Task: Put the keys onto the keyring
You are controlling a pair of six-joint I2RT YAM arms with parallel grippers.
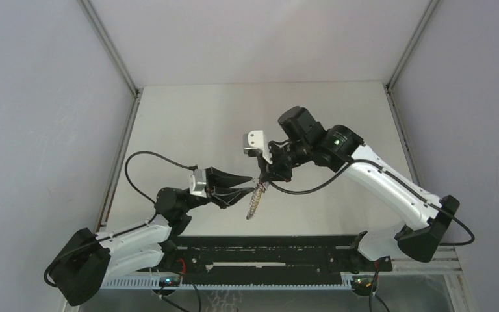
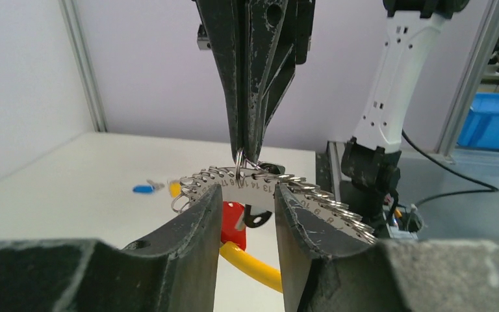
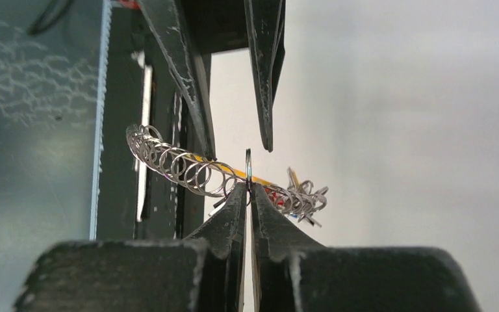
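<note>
Left wrist view looks along the left gripper [image 2: 247, 224], whose fingers stand spread. The keyring [image 2: 263, 185] crosses just beyond their tips, and I cannot tell whether it touches either finger. From above, the right gripper [image 2: 240, 151] comes down with its jaws pressed together, pinching one small split ring [image 2: 240, 170] of the keyring. The whole bunch hangs from that pinch, clear of the table [image 2: 58, 195]. Held this way, the row of rings faces the left fingers, which I judge is meant to let them take hold.

A red tag [image 2: 232, 224] and a yellow cord [image 2: 253, 265] dangle below the pinch, between the left fingers. On the pale strip carrying the rings, "13" and "14" read clearly beside the right gripper's tip. Further numerals run along it but are too small to read.

Two keys lie on the table beyond the left gripper's tips, toward the left side of its wrist view: a blue-headed key [image 2: 144, 189] and a yellow-headed key [image 2: 174, 188]. Neither is on the keyring yet.
</note>
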